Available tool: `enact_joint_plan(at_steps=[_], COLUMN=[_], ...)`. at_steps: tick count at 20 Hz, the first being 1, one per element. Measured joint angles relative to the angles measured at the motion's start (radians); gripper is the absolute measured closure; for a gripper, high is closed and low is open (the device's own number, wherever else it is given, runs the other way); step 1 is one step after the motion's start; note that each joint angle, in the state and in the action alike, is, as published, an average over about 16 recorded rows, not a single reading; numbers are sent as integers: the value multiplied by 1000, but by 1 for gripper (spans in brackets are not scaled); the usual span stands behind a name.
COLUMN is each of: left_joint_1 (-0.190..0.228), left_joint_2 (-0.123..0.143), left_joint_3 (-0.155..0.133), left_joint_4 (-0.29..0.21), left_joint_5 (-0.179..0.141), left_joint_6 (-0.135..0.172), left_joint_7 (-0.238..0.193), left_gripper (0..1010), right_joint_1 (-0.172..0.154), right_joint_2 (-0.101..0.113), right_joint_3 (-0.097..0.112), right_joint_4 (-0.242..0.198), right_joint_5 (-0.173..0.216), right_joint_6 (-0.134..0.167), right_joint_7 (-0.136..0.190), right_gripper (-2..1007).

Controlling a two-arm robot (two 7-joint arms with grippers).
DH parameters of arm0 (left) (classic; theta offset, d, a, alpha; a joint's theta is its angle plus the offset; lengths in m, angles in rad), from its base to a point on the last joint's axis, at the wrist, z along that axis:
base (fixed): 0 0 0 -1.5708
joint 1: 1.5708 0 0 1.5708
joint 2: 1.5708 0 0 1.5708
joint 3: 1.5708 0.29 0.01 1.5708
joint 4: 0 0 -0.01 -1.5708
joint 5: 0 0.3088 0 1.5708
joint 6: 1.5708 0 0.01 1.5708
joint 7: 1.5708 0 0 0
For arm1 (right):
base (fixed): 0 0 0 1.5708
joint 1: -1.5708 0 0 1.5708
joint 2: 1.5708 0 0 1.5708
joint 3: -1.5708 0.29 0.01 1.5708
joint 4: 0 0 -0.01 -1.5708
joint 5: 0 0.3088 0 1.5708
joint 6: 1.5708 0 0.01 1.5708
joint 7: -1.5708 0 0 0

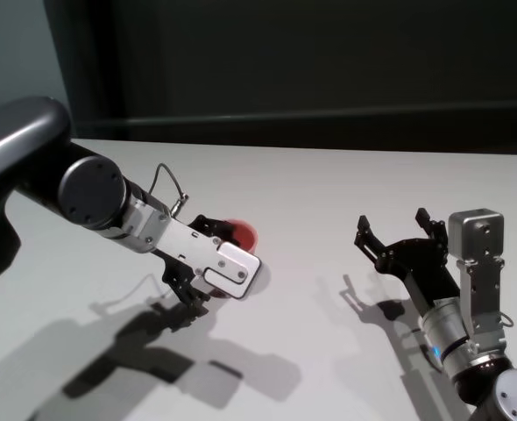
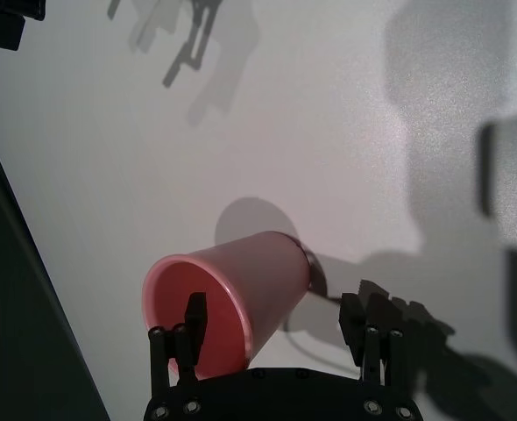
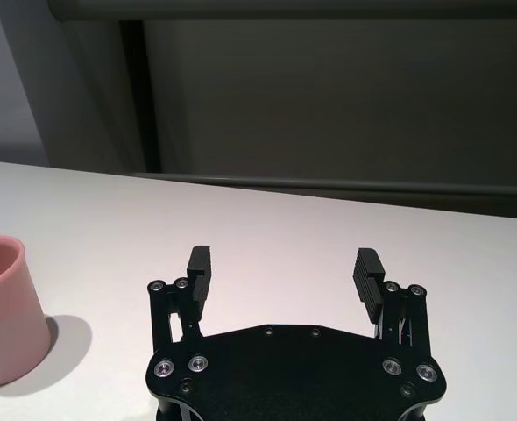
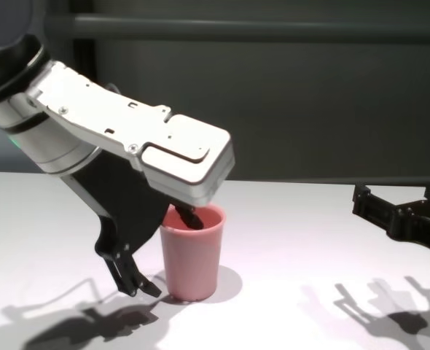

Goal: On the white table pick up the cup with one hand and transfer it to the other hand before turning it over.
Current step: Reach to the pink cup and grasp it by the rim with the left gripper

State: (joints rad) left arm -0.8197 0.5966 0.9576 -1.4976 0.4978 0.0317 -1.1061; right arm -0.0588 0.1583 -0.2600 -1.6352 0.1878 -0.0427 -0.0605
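Observation:
The pink cup [image 1: 241, 233] stands upright on the white table [image 1: 329, 180], left of centre. My left gripper [image 4: 164, 248] is open and straddles the cup's wall. One finger [image 2: 194, 323] dips inside the rim and the other [image 2: 364, 321] hangs outside, apart from the cup [image 2: 258, 281]. In the chest view the cup [image 4: 193, 255] still rests on the table. My right gripper [image 1: 397, 230] is open and empty, hovering low over the table to the right. Its wrist view shows its fingers [image 3: 199, 267] spread and the cup [image 3: 3, 320] off to one side.
A dark wall [image 1: 311, 61] runs behind the table's far edge [image 1: 311, 146]. Bare tabletop lies between the two grippers, crossed by the arms' shadows [image 1: 153, 351].

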Motion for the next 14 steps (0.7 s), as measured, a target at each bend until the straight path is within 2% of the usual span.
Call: enact_joint_plan(at_steps=[7,14], left_joint_1=[-4,-11], left_joint_2=[5,10], left_joint_3=[18,32], left_joint_4=[-1,1], left_joint_5=[-16,-30], left_joint_6=[-6,-12], left_joint_7=[1,4], left_gripper=[164,371], right_joint_1=[0,0], right_joint_2=[0,0], right_joint_3=[0,0], right_joint_4=[0,0], right_joint_5=[0,0], right_joint_6=[0,0], right_joint_7=[0,0], right_gripper=[3,3])
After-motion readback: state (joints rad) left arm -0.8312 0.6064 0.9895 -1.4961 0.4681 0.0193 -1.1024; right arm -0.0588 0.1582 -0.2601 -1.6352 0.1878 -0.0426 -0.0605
